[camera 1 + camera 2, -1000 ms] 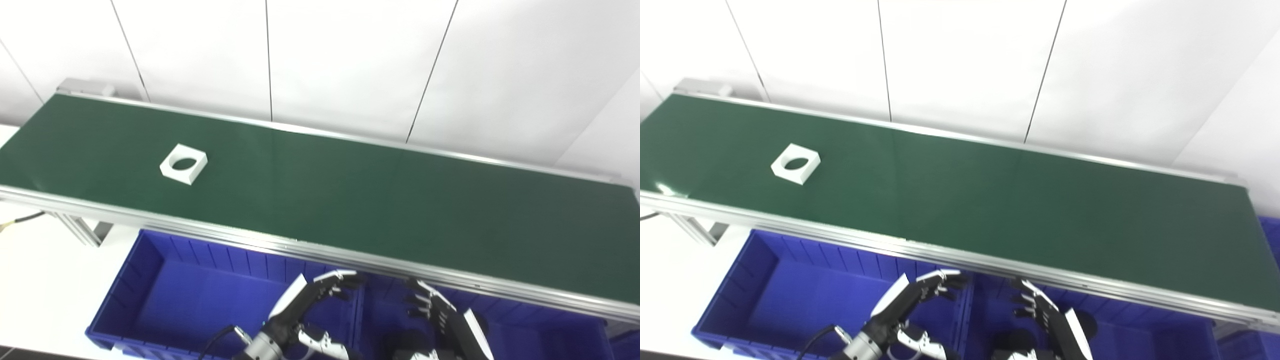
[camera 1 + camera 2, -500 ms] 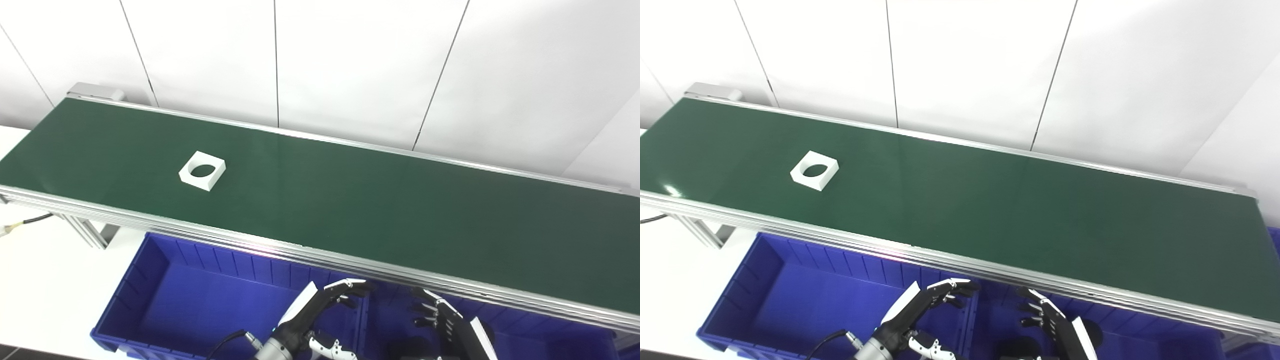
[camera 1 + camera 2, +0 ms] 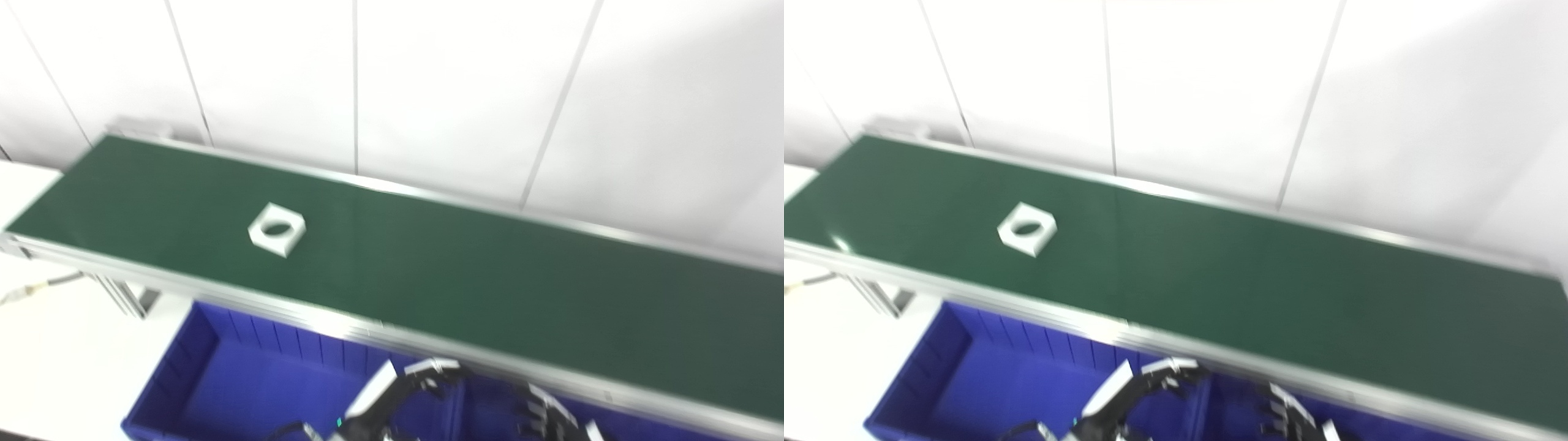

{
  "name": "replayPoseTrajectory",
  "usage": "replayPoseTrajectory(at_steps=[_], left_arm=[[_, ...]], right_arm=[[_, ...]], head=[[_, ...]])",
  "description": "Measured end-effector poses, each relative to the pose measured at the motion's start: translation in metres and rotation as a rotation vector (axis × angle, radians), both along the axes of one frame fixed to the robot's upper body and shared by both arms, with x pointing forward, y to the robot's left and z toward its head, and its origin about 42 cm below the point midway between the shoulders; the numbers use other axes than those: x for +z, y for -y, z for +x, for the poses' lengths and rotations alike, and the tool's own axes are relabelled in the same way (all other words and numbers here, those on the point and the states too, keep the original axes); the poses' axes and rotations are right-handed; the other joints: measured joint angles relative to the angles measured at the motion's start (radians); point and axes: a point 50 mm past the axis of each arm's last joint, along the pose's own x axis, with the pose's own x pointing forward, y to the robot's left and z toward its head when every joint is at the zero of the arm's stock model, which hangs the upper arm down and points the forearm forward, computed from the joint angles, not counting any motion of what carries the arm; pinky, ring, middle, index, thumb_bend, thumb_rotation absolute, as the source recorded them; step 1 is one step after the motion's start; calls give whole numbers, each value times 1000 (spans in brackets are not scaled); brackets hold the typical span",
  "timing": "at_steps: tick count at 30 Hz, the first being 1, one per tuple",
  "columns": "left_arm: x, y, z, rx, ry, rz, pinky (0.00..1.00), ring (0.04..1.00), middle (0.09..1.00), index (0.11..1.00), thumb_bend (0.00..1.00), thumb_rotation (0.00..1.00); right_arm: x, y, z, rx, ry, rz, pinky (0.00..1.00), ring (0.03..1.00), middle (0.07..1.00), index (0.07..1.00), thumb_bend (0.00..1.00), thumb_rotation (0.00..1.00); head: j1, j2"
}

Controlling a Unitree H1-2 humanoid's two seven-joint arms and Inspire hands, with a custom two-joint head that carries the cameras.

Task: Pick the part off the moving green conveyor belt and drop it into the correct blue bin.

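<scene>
A white square part with a round hole (image 3: pixel 277 229) lies flat on the green conveyor belt (image 3: pixel 465 288), toward its left end. Both hands hang low at the bottom edge, below the belt's near rail and far from the part. My left hand (image 3: pixel 404 392) is open, fingers curled and apart, above the divide between the blue bins. Only the spread fingertips of my right hand (image 3: pixel 548 416) show, and it holds nothing. In the right eye view the part (image 3: pixel 1027 228) sits in the same place on the belt.
A blue bin (image 3: pixel 202 373) stands under the belt's near rail at the left, and a second blue bin (image 3: pixel 490 410) adjoins it on the right. An aluminium rail (image 3: pixel 318 318) borders the belt. A white panelled wall (image 3: pixel 429 92) stands behind.
The camera has tilted up and shifted, so the whole picture moved down and right and is blurred. The part has travelled a little right along the belt. Both hands keep their pose.
</scene>
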Motion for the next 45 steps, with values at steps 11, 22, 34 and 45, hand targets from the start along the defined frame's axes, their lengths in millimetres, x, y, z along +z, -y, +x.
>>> replayPoseTrajectory(at_steps=[11,22,34,45], left_arm=[[86,4,29,5,310,-112,660,756,798,789,933,115],[152,3,64,-32,574,1,580,703,777,780,961,92],[184,-20,140,14,738,548,656,716,755,758,1000,73],[180,-40,194,12,704,821,640,705,747,749,1000,58]], right_arm=[[0,-2,0,-5,0,5,662,809,900,819,1000,270],[0,-5,1,-4,6,4,660,812,899,823,1000,278],[-1,-4,-1,-5,1,4,679,806,907,822,997,276],[-2,-6,-4,-13,0,1,686,806,906,824,993,286]], head=[[-6,-6],[-6,6],[-8,9],[-17,9]])
